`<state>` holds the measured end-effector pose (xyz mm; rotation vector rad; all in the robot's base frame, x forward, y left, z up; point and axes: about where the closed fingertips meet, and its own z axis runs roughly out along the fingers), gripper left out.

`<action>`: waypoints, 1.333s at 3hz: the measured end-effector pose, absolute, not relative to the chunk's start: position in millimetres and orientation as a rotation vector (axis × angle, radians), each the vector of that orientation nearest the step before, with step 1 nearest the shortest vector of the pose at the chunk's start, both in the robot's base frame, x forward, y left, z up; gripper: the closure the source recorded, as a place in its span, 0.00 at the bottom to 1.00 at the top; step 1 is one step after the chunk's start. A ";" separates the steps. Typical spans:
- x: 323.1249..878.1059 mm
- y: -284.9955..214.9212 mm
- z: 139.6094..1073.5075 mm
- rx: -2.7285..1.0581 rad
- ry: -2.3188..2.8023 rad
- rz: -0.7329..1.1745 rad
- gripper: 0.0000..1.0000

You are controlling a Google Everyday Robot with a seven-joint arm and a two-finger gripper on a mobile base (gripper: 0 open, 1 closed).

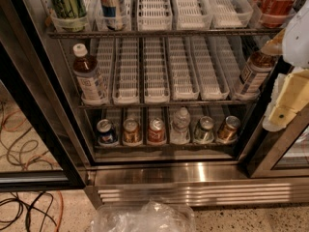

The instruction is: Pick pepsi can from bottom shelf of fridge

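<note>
The fridge stands open in front of me. Its bottom shelf holds a row of drinks in white lanes behind the steel sill. The pepsi can, blue with a silver top, stands upright in the far left lane. My gripper, white and cream coloured, hangs at the right edge of the view, level with the middle shelf. It is far to the right of the pepsi can, higher than it, and touches nothing.
Right of the pepsi can stand an orange-brown can, a red can, a clear bottle, a green can and a gold can. Brown bottles stand on the middle shelf. Cables and a plastic bag lie on the floor.
</note>
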<state>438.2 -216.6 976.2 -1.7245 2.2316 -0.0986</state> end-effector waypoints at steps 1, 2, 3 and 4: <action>438.2 -216.6 976.3 -1.725 2.232 -0.099 0.00; 438.7 -214.8 974.8 -1.700 2.211 -0.118 0.00; 432.8 -207.3 950.9 -1.608 2.193 -0.084 0.00; 421.3 -193.8 898.1 -1.507 2.190 0.026 0.00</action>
